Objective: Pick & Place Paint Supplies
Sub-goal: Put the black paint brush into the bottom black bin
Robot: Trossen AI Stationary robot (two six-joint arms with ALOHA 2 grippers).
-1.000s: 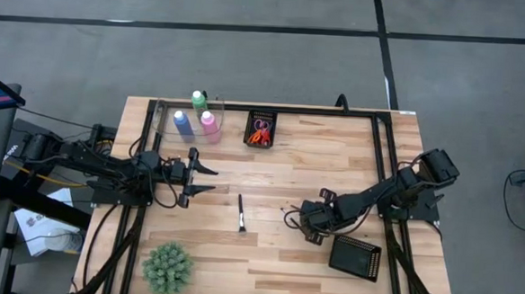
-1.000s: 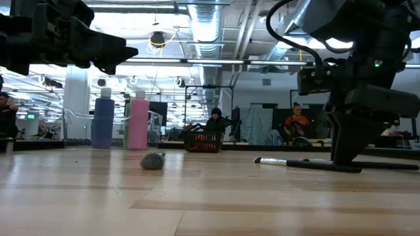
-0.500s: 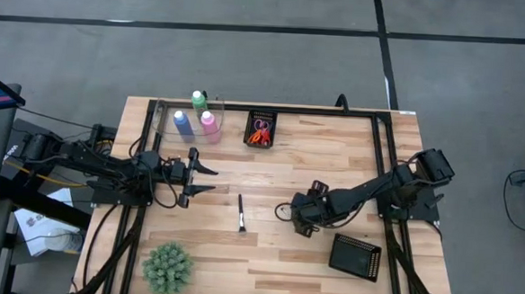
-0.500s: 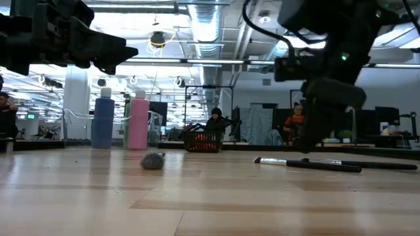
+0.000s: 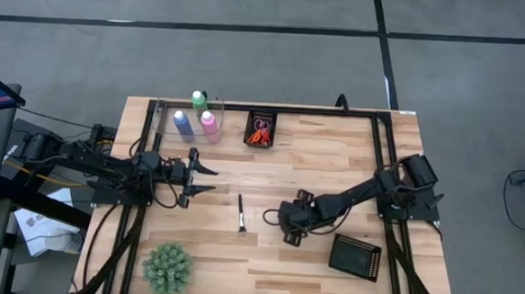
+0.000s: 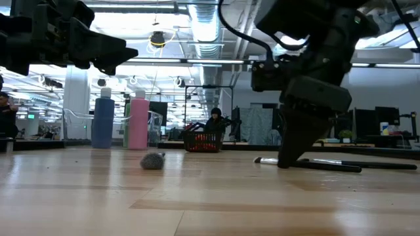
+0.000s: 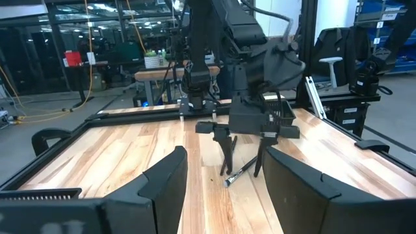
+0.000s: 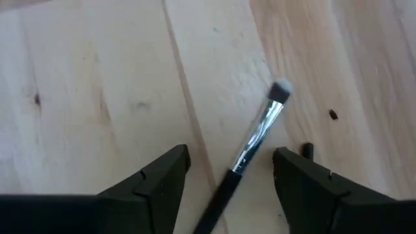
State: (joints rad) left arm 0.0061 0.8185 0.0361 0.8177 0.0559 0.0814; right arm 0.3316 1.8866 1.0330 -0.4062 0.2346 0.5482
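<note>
Two parted fingers (image 8: 162,179) astride brush (image 8: 257,140)

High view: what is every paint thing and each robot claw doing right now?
Right gripper: open, low, straddling the first brush.
First brush: flat on the table, not gripped.
Second brush: flat, untouched.
Left gripper: open, empty, raised.
Blue bottle, pink bottle, green bottle: upright, capped.
Scissors: lying in the black tray.

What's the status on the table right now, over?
Right tool open, low over a brush, straddling its handle. Left tool open, hovering at table's left side. Second brush mid-table. Nothing in the way.
</note>
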